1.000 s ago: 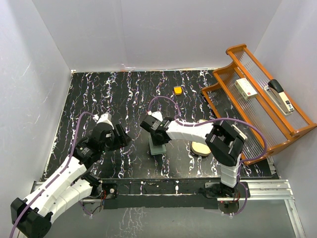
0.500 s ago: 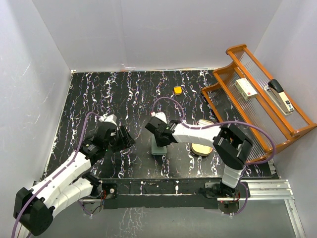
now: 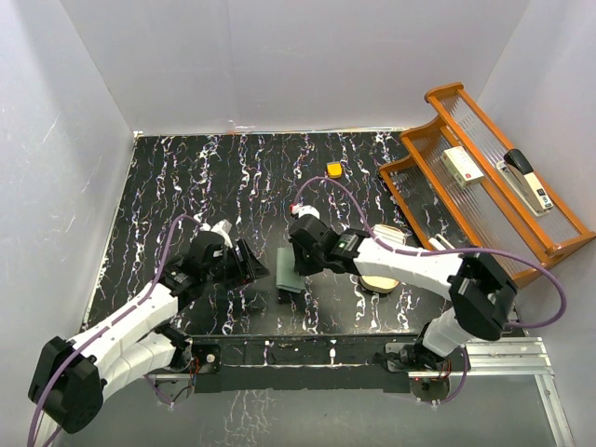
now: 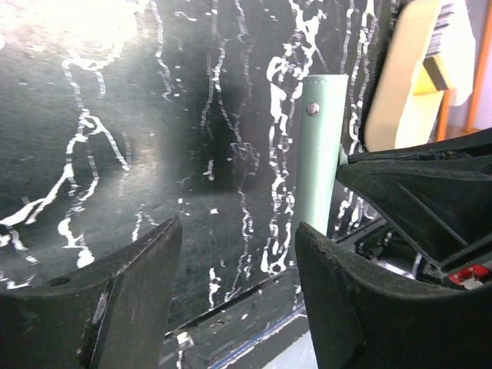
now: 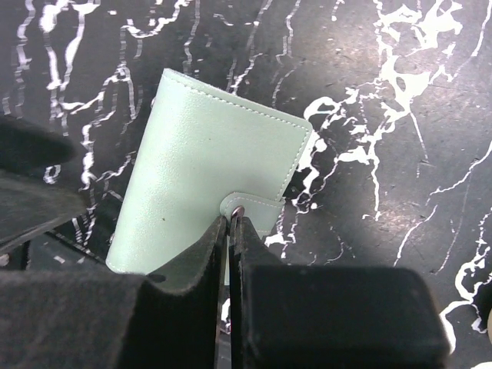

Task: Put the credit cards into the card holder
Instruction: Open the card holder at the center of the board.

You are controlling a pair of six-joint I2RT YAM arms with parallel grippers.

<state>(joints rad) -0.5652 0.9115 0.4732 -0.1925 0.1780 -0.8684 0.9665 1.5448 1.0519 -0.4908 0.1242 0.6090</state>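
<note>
The pale sage-green card holder (image 3: 287, 272) is folded shut and tilts up from the black marbled table (image 3: 186, 186). In the right wrist view my right gripper (image 5: 231, 218) is shut on the little snap tab of the card holder (image 5: 207, 161). My left gripper (image 4: 238, 227) is open with only table between its fingers; the card holder (image 4: 317, 154) shows edge-on just beyond its right finger. From above, the left gripper (image 3: 256, 270) sits just left of the holder and the right gripper (image 3: 300, 268) just right of it. Credit cards (image 4: 438, 71) stick out of a tan dish; my right arm hides them from above.
The tan oval dish (image 3: 377, 279) lies right of the holder, under my right arm. A small orange block (image 3: 334, 169) sits further back. An orange wooden rack (image 3: 557, 248) at the right holds a stapler (image 3: 526, 177) and a white box (image 3: 463, 165). White walls enclose the table.
My right gripper has closed on the snap tab and has risen. The left gripper has moved right, close to the holder. The holder now tilts up from the table.
</note>
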